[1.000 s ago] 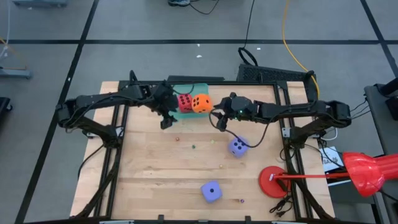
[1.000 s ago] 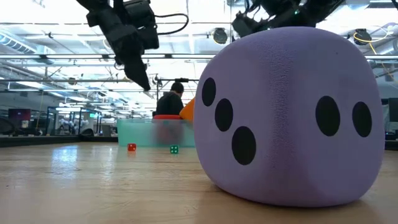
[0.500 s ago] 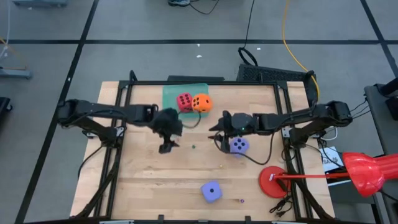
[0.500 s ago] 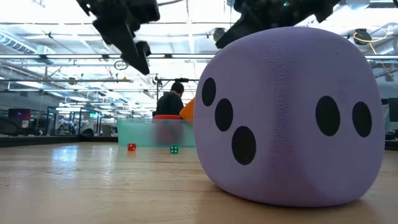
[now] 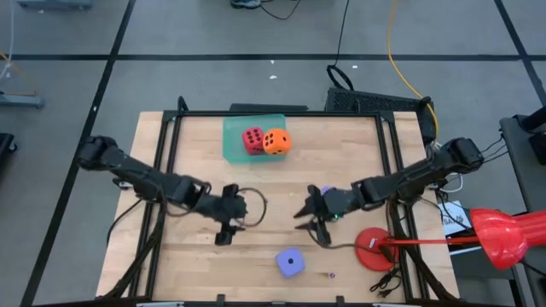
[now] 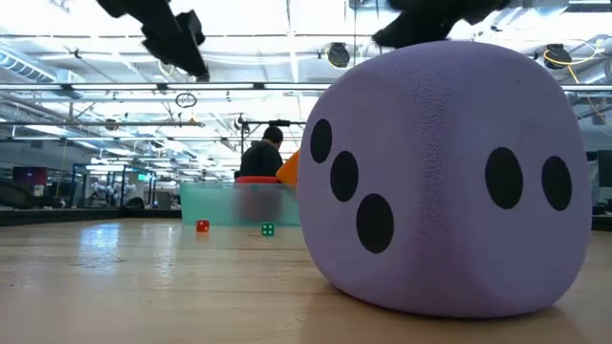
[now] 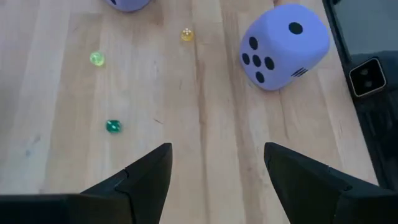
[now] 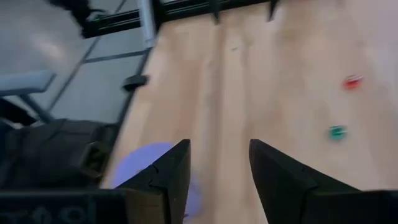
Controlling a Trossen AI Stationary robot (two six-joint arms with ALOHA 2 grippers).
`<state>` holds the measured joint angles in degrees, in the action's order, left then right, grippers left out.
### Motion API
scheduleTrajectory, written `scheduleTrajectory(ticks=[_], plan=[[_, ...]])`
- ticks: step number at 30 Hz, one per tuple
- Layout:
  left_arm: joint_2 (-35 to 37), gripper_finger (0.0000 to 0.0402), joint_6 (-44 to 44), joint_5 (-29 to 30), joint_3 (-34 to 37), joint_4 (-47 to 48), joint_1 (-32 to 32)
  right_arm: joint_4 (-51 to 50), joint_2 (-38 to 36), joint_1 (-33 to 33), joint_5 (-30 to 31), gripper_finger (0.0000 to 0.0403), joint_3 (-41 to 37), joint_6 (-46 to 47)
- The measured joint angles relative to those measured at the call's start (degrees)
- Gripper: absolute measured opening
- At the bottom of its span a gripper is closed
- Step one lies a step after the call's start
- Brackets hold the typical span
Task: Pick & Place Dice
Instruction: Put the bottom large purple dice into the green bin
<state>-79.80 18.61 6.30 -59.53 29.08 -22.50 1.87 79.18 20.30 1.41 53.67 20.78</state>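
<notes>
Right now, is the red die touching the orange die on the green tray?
Touching. In the high view the red die and the orange die sit side by side on the green tray, with no gap between their facing sides.

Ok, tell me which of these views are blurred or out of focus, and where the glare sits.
Right wrist view: smeared throughout, the purple die only a soft patch. Low view: the near purple die is crisp, the teal tray and the person behind it are soft, and the ceiling lights wash out bright. Left wrist view: sharp, die pips clear. High view: evenly lit, no strong glare.
</notes>
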Motion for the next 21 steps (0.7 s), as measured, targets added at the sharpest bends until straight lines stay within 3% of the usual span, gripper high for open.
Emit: scheduleTrajectory(ticks=[5, 11, 18, 21], plan=[[-3.89, 0.0267, 2.12, 0.42, 0.02, -7.46, -3.78, 0.14, 0.0, 7.01, 0.93, 0.0153, 0.0, 5.33], [-9.97, 0.0267, 1.47, -4.96, 0.02, -14.49, -3.17, 0.48, 0.0, 15.48, 9.72, 0.0153, 0.0, 12.78], [-16.73, 0.0267, -1.55, -14.49, 0.02, -17.56, -1.86, 1.46, 0.02, 23.64, 24.11, 0.0153, 0.0, 21.11], [-18.75, 0.0267, -2.47, -15.78, 0.02, -20.72, -1.87, 1.52, 0.43, 25.58, 26.27, 0.0153, 0.0, 24.33]])
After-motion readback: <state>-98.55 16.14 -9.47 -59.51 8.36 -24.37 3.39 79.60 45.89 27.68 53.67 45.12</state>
